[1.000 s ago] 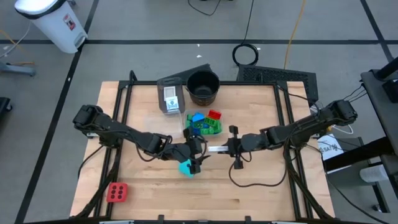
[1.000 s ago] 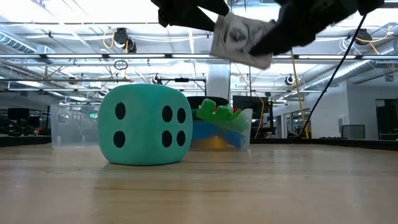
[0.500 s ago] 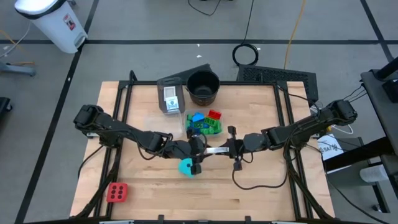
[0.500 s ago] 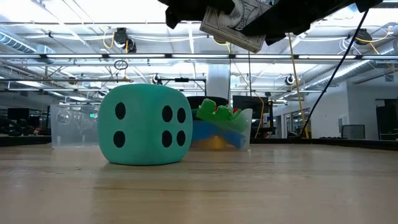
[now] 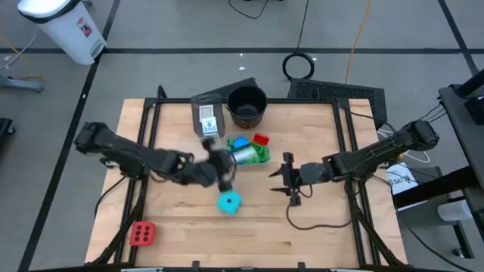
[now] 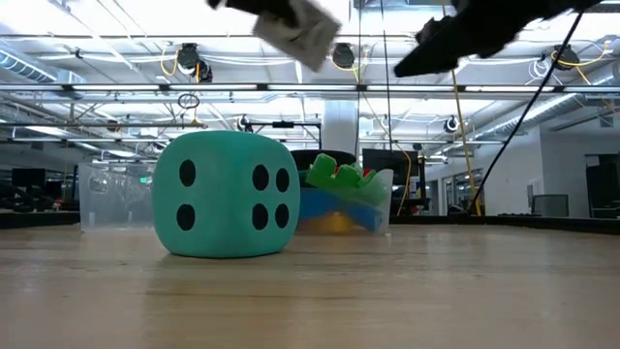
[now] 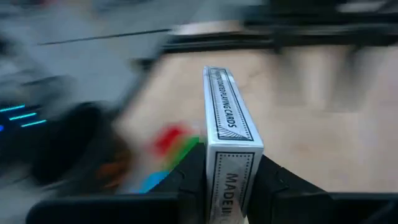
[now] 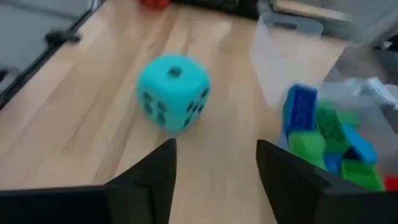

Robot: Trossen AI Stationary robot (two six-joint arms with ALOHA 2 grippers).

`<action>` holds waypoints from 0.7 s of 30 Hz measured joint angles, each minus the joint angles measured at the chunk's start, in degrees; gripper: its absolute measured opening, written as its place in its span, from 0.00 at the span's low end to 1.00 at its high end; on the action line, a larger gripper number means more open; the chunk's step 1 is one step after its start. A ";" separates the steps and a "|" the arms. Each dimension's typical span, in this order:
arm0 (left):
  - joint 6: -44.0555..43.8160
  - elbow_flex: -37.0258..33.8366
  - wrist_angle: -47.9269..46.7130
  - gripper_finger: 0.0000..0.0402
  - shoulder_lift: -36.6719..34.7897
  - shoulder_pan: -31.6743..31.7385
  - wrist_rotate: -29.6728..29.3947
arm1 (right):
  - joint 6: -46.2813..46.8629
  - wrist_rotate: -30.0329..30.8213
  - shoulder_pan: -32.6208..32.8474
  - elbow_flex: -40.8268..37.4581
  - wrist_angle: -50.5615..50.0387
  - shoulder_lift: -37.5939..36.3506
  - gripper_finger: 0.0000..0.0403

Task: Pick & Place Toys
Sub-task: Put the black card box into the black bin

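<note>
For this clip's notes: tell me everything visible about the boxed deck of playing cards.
The deck of playing cards is a small white-bordered cardboard box with grey-black print; its narrow edges carry lettering. It looks closed. The left claw holds it, one dark finger on each broad face, lifted clear of the wooden table, over the clear tub of blocks and above the cyan dotted cube. In the low view it hangs tilted. Nothing else touches it.
</note>
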 joint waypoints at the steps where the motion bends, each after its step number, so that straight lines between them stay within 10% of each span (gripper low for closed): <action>1: -0.82 0.14 -2.94 0.16 -1.36 0.29 -3.33 | -0.02 0.00 0.15 -0.09 -1.69 -0.81 0.48; 9: -11.13 -0.23 -30.75 0.16 -5.45 11.79 -13.49 | -1.06 0.74 -0.86 -0.23 -6.87 -6.94 0.48; 21: 2.82 -6.91 -25.08 0.16 2.18 37.52 -2.35 | -3.01 0.94 -6.74 -4.72 -5.63 -11.24 0.41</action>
